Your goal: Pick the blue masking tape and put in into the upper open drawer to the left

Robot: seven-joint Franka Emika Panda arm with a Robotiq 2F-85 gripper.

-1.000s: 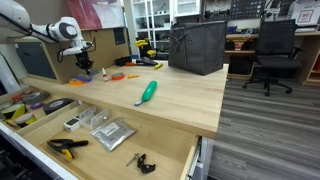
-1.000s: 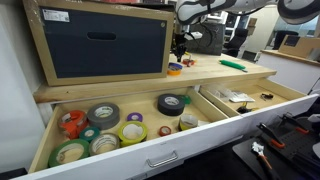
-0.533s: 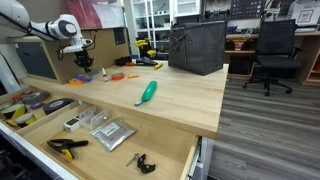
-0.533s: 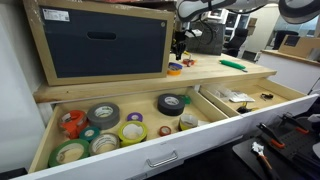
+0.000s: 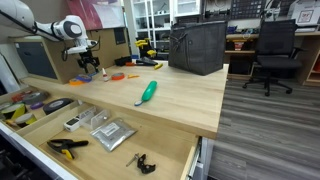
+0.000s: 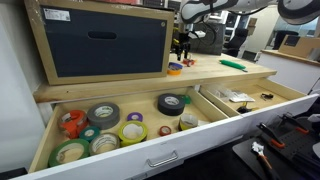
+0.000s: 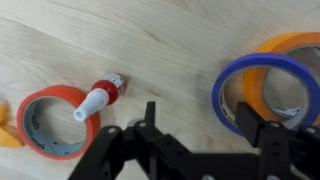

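Note:
In the wrist view the blue masking tape (image 7: 228,98) lies flat on the wooden top at the right, a blue ring stacked with an orange roll (image 7: 290,45). My gripper (image 7: 200,122) hovers just above it, open, with nothing between the fingers. The right finger (image 7: 250,118) overlaps the ring's lower left edge. In both exterior views the gripper (image 5: 88,63) (image 6: 181,50) hangs over the tapes (image 6: 175,69) at the back of the top. The upper open drawer (image 6: 190,138) (image 5: 40,113) stands pulled out with several tape rolls in it.
A red tape roll (image 7: 55,122) and a small white-capped red bottle (image 7: 100,97) lie to the left of the gripper. A green-handled tool (image 5: 147,92) rests mid-table. The right section of the open drawer (image 5: 170,150) holds a silver packet and clamps. A dark box (image 5: 196,47) stands behind.
The gripper's jaws have gone from shut to open above the tapes. The arm has shifted only slightly; the tapes lie where they were.

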